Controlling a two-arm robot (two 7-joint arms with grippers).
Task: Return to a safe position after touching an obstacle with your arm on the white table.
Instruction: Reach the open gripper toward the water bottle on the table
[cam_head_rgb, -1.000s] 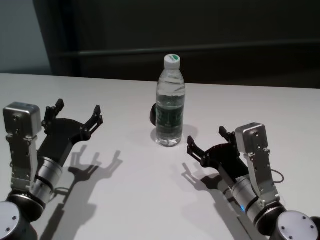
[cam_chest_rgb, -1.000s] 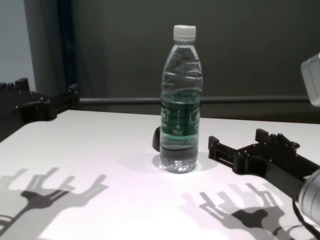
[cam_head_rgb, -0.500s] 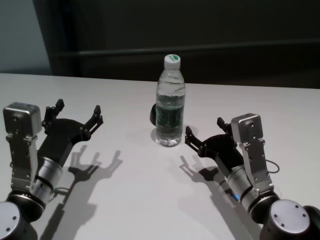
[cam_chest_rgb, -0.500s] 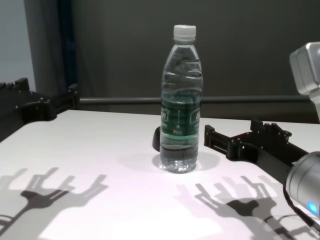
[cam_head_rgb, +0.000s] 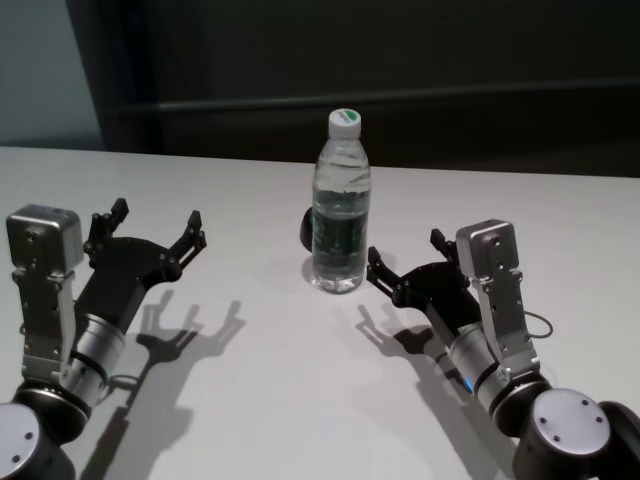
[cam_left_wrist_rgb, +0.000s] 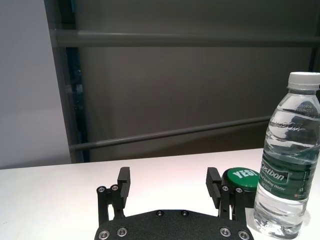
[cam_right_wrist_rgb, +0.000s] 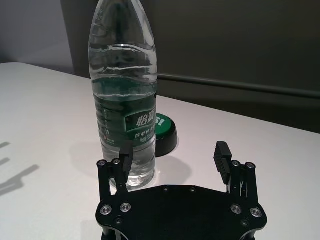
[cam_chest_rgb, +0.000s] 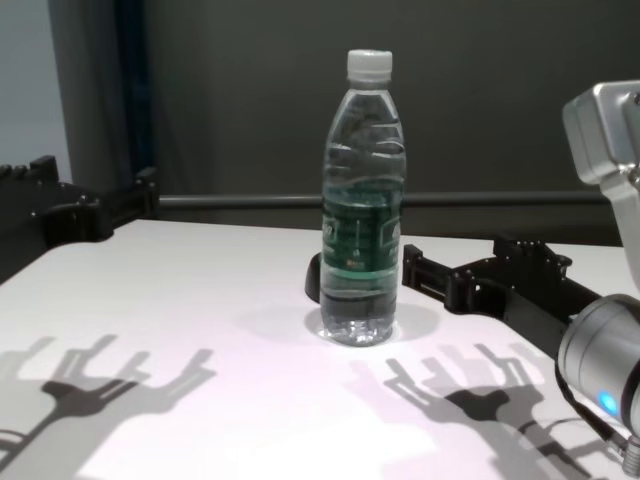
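Two end effectors are in view, both with fingers spread wide and holding nothing. My right end effector (cam_head_rgb: 405, 265) sits low over the white desk (cam_head_rgb: 280, 400), just right of the obstacle (cam_head_rgb: 341, 205), a clear water bottle standing upright near the desk's middle. In the head view its nearer finger (cam_head_rgb: 377, 265) appears against the bottle's base; I cannot tell whether it touches. The right wrist view shows that finger (cam_right_wrist_rgb: 125, 155) overlapping the lower bottle (cam_right_wrist_rgb: 125, 95), with the other finger off to the side. My left end effector (cam_head_rgb: 155, 230) hovers well to the left, apart from the bottle. A small dark puck with a green top (cam_right_wrist_rgb: 162, 131) lies just behind the bottle; the wrist views show its green face, while the head view shows only a dark edge (cam_head_rgb: 307, 228).
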